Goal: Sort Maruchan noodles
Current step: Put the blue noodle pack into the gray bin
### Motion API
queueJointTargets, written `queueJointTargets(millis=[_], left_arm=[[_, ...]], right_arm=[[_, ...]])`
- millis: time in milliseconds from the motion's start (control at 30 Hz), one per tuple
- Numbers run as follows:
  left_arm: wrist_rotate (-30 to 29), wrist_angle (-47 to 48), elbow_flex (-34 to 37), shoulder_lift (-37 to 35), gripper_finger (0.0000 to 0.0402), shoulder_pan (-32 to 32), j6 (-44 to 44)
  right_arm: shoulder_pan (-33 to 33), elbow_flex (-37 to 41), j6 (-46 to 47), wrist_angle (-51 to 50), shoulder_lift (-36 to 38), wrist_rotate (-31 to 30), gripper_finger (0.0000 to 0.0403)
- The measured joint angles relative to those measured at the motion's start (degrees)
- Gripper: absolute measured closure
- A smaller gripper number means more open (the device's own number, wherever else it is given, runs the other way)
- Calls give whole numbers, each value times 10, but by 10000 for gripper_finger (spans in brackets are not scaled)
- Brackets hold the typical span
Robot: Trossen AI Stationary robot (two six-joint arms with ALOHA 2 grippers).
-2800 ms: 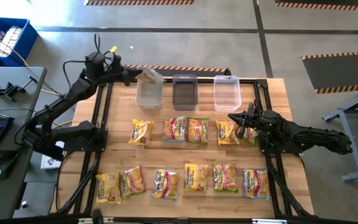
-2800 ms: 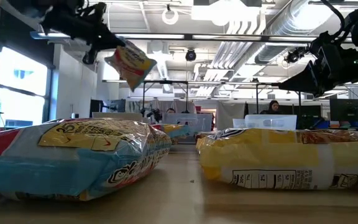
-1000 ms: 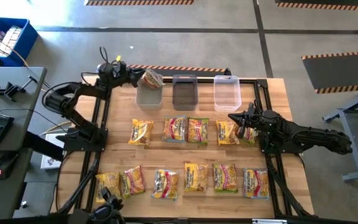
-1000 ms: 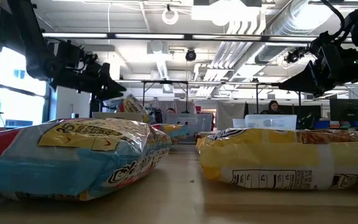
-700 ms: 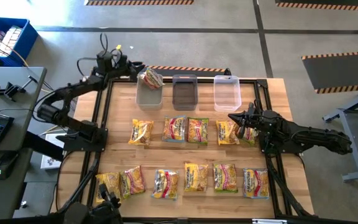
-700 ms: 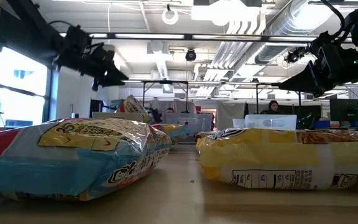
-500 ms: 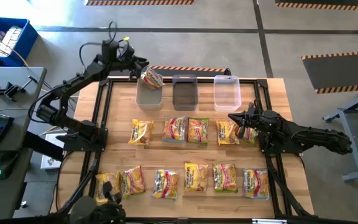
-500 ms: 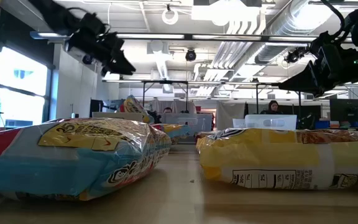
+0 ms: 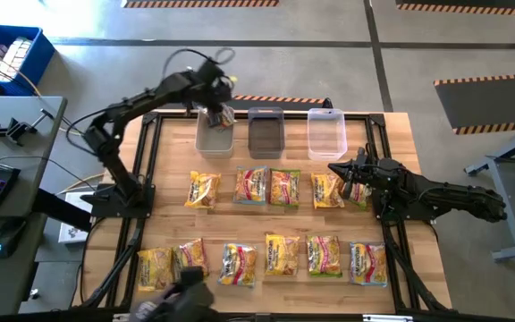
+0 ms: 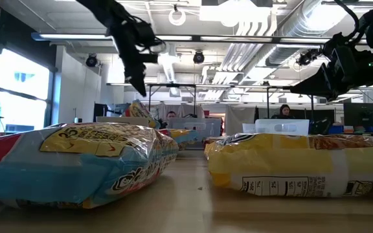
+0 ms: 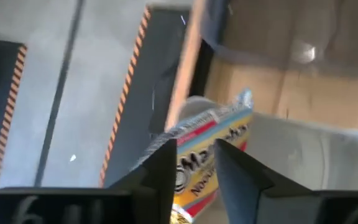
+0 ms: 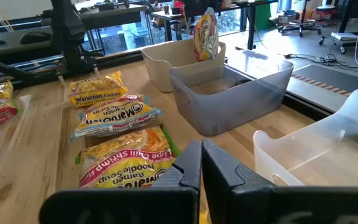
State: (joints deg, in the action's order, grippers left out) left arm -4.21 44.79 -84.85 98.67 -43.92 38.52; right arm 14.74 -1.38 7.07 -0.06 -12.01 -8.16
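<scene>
Grey concrete floor (image 9: pixel 329 54), hazard-striped tape (image 9: pixel 472 7)

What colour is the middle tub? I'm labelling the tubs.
Dark, smoky grey middle tub; the high view shows it best.

"Maruchan Ramen" on a yellow packet (image 12: pixel 96 92), "Maruchan" on the packet beside it (image 12: pixel 117 116), "Shrimp Flavor", "Noodle Soup" and "Ramen" on the nearest packet (image 12: pixel 124 160), "15" on the blue-edged packet (image 10: pixel 76 165)
</scene>
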Motion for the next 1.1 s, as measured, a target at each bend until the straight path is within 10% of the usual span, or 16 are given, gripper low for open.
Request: queueJointTargets(millis=[533, 833, 1100], left_arm=[[-154, -4, -43, 124, 170, 58, 145], [-194, 5, -44, 155, 182, 56, 187], [-203, 16, -44, 155, 281, 54, 202]], right_arm=[[0, 0, 0, 0, 0, 0, 403], [0, 0, 0, 0, 0, 0, 403], [0, 0, 0, 0, 0, 0, 403]])
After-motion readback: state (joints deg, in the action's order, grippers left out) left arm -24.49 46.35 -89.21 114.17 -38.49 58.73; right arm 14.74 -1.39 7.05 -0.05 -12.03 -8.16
